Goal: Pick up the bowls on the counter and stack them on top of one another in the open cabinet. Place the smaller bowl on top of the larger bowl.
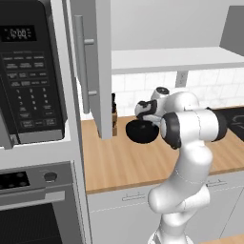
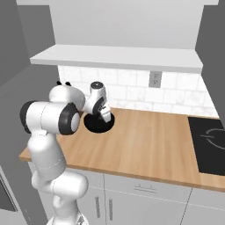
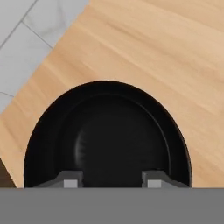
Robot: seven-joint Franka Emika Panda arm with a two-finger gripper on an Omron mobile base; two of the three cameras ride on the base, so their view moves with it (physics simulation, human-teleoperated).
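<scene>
1. Simulated kitchen: light wood bench [image 2: 145,140] under white tile, open pale grey cabinet [image 1: 97,71] above with its white shelf board [image 1: 176,59], black microwave [image 1: 26,76] off to the left, black stove surface [image 2: 211,143] off to the right.
2. Sits on the bench near the tiled wall, below the shelf: one glossy black bowl [image 3: 107,135], upright, mouth up. Cannot tell whether larger or smaller, with nothing of its kind beside it to compare.
3. Hangs right over the bowl: gripper [image 3: 109,180], jaws apart, both tips seen over the hollow inside the rim, not clamped on anything. Cannot tell whether touching.
4. Likely stiff and rigid, probably light enough for one pinch; glossy finish suggests slippery walls, and a hard knock on shelf or bench could chip it.
5. Best taken at the rim, one jaw inside the wall and one outside, pushed down deep enough to bite below the lip.
6. Worth watching: a rim pinch hangs the bowl off-centre, so may tilt or swivel on the way up to the shelf.
</scene>
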